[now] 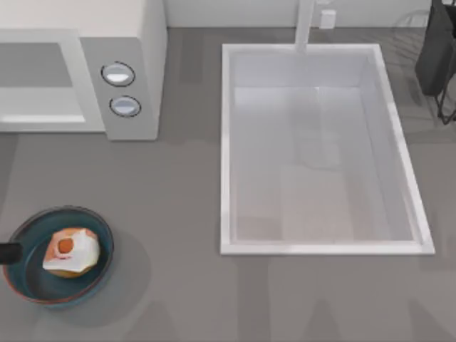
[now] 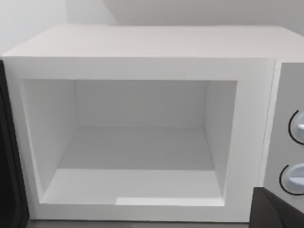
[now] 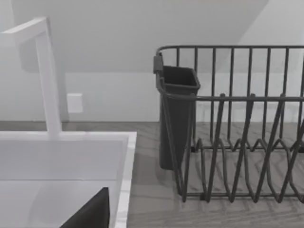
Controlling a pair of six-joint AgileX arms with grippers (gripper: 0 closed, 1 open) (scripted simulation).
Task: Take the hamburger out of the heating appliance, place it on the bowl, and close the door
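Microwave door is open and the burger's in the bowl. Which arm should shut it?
Probably the left. Its wrist camera faces the open microwave up close, with the dark door edge alongside. The right wrist camera looks at the sink and rack.

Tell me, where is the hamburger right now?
In the top view the hamburger sits inside the blue bowl at the table's near left corner, below the microwave and left of the sink.

A grey counter (image 1: 185, 214) holds a white sink (image 1: 224, 142) with a white faucet (image 3: 47, 76), a dark wire dish rack (image 3: 237, 133) beside it, against a pale wall (image 3: 133, 47).
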